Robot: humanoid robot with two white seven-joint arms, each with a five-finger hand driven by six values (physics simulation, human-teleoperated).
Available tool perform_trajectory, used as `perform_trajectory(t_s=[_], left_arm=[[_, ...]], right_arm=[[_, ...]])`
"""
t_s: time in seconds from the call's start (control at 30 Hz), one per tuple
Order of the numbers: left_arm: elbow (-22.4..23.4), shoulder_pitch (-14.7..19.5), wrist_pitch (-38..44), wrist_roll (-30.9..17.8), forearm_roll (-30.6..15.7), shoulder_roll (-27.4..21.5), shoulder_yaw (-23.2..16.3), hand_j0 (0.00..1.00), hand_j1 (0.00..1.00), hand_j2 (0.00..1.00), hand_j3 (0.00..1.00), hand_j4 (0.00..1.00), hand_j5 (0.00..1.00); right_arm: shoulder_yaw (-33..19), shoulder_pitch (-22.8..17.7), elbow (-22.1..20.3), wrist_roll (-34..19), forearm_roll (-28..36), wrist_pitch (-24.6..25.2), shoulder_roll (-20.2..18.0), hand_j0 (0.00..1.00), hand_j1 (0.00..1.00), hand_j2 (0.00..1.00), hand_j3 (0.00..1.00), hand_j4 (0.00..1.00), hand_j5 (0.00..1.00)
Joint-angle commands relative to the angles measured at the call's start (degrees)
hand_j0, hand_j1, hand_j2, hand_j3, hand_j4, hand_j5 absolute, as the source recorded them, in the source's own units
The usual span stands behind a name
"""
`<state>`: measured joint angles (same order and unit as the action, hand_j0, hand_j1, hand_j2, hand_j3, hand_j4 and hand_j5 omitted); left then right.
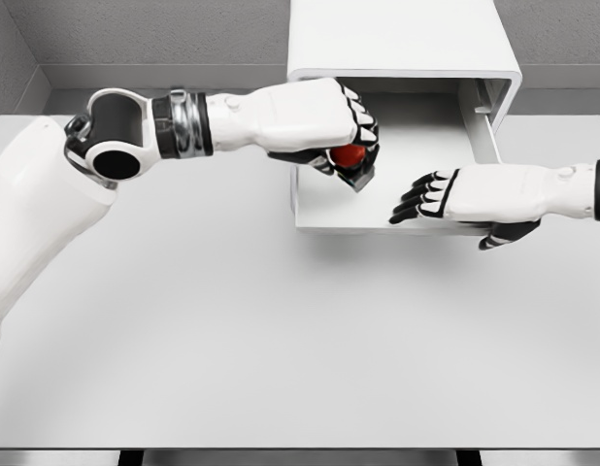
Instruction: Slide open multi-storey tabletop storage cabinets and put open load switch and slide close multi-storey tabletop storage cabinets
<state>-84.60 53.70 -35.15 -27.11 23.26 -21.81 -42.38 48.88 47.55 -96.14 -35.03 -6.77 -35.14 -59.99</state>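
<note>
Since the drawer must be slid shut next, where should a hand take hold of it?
Judging from its pose, push on the drawer's front wall, coming from the robot's side: it is pulled out of the cabinet toward the robot, so that low edge faces it. The right hand, open, hovers nearest.

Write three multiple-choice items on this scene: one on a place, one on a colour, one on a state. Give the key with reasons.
1. Where is the left hand?
A. over the open drawer's left edge
B. on the cabinet top
C. at the table's near edge

2. What colour is the knob of the small grey-based load switch?
A. blue
B. red
C. green

3. The drawer of the white tabletop storage cabinet is:
A. shut
B. removed
C. pulled open

Key: A, it overlaps that edge; B, red shows between the fingers; C, its tray projects forward.
</note>
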Motion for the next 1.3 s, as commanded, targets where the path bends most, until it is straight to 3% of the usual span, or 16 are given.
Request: perform_trajectory(t_s=[0.0, 0.2, 0.3, 0.37, 0.5, 0.63, 1.03, 1.1, 1.27], left_arm=[[2.07, 0.00, 0.15, 0.04, 0.64, 1.42, -0.24, 0.40, 0.40, 0.40, 0.40, 0.40, 0.40], [8.14, 0.70, 0.15, 0.04, 2.84, 4.32, -0.24, 0.41, 0.41, 0.41, 0.41, 0.41, 0.41], [9.11, 0.70, 0.15, -0.05, 3.55, 5.03, -0.15, 0.41, 0.41, 0.41, 0.41, 0.41, 0.41], [8.75, 0.70, 0.15, -0.05, 3.55, 5.03, -0.15, 0.50, 0.50, 0.50, 0.50, 0.50, 0.50], [8.40, 0.70, 0.15, 0.04, 3.11, 4.85, -0.15, 0.76, 0.76, 0.76, 0.76, 0.76, 0.76], [8.31, 0.70, 0.15, 0.13, 3.02, 4.76, -0.15, 0.77, 0.77, 0.77, 0.77, 0.77, 0.77], [7.08, 0.26, 0.15, 0.39, 2.84, 3.62, -0.24, 0.77, 0.77, 0.77, 0.77, 0.77, 0.77], [7.00, 0.26, 0.15, 0.39, 2.84, 3.53, -0.24, 0.86, 0.86, 0.86, 0.86, 0.86, 0.86], [4.71, 0.18, 0.15, 0.48, 2.49, 1.60, -0.24, 0.94, 0.94, 0.94, 0.94, 0.94, 0.94]], right_arm=[[-0.36, 0.00, -0.01, 0.03, 1.58, 0.14, -1.36, 1.00, 1.00, 1.00, 1.00, 1.00, 1.00], [-0.63, 0.88, 0.08, 0.03, 6.50, 0.14, -6.63, 1.00, 1.00, 1.00, 1.00, 1.00, 1.00], [-0.71, 1.67, 0.08, 0.03, 9.76, 0.14, -9.53, 1.00, 1.00, 1.00, 1.00, 1.00, 1.00], [-0.63, 1.67, -0.01, 0.03, 9.93, 0.14, -9.71, 1.00, 1.00, 1.00, 1.00, 1.00, 1.00], [-0.63, 2.64, -0.01, 0.03, 12.39, 0.14, -9.97, 1.00, 1.00, 1.00, 1.00, 1.00, 1.00], [-0.71, 3.34, 0.08, 0.03, 15.38, 0.14, -10.41, 1.00, 1.00, 1.00, 1.00, 1.00, 1.00], [-1.07, 3.16, 0.26, 0.03, 15.12, 0.14, -11.64, 1.00, 1.00, 1.00, 1.00, 1.00, 1.00], [-1.07, 2.99, 0.17, 0.03, 15.12, 0.14, -11.47, 1.00, 1.00, 1.00, 1.00, 1.00, 1.00], [-0.98, 2.81, 0.17, 0.03, 15.12, 0.14, -11.38, 1.00, 1.00, 1.00, 1.00, 1.00, 1.00]])
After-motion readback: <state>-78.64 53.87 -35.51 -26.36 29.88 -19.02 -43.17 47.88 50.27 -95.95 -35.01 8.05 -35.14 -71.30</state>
